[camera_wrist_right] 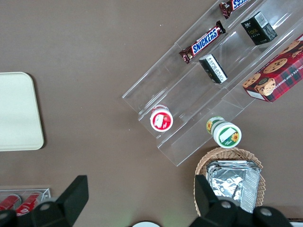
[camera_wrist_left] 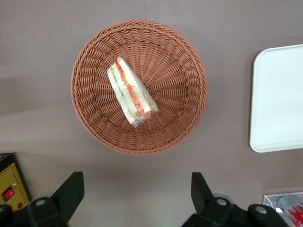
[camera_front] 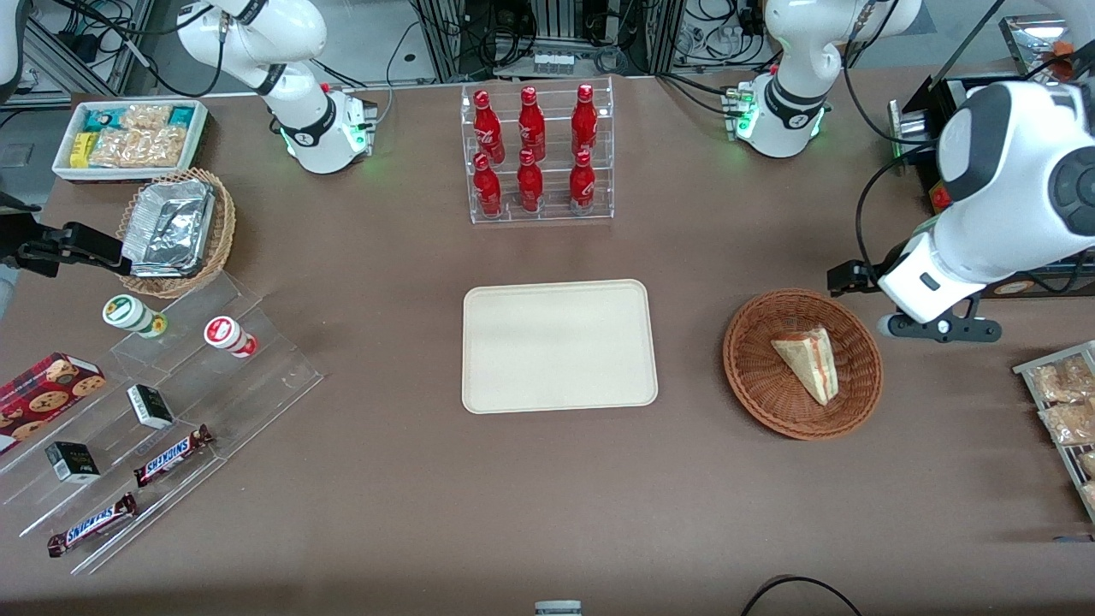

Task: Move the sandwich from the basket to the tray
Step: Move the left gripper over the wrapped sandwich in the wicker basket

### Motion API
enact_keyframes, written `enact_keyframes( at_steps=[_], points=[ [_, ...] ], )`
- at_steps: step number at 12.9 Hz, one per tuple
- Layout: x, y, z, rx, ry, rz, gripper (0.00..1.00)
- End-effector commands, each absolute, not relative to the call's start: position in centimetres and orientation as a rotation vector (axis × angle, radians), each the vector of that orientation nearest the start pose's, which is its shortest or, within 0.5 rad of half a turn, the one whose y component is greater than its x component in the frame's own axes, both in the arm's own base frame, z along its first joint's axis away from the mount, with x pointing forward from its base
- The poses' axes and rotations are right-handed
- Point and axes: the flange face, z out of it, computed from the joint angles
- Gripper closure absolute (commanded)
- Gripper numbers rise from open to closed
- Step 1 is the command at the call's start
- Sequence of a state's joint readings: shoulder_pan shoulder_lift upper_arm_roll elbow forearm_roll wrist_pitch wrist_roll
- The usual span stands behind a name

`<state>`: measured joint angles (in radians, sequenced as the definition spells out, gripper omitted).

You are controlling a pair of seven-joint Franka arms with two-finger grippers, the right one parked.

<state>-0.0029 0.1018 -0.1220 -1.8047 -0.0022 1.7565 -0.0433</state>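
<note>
The sandwich (camera_front: 808, 364) (camera_wrist_left: 131, 92), a clear-wrapped pale wedge with red and green filling, lies in the round reddish-brown basket (camera_front: 753, 376) (camera_wrist_left: 184, 113). The cream tray (camera_front: 559, 346) (camera_wrist_left: 279, 99) rests flat mid-table with nothing on it, beside the basket toward the parked arm's end. My gripper (camera_front: 938, 328) (camera_wrist_left: 136, 179) hangs above the table just off the basket's rim, toward the working arm's end. It is open with nothing between its fingers, and it touches neither the basket nor the sandwich.
A clear rack of red bottles (camera_front: 537, 154) stands farther from the front camera than the tray. A snack rack (camera_front: 1065, 402) and a black box (camera_front: 941, 111) sit at the working arm's end. An acrylic shelf (camera_front: 171, 402), a foil-filled tan basket (camera_front: 175, 229) and a white bin (camera_front: 128, 137) are at the parked arm's end.
</note>
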Motion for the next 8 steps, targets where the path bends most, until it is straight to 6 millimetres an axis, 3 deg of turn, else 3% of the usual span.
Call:
enact_keyframes(
  at_steps=[1,5,8],
  points=[
    [55.8,-6.2,44.8,-3.130,0.115,0.180,0.00],
    [53.1,-4.9,39.5,-3.139,0.055,0.015,0.00],
    [53.2,-4.9,37.3,-3.144,-0.135,-0.060,0.00]
  ],
)
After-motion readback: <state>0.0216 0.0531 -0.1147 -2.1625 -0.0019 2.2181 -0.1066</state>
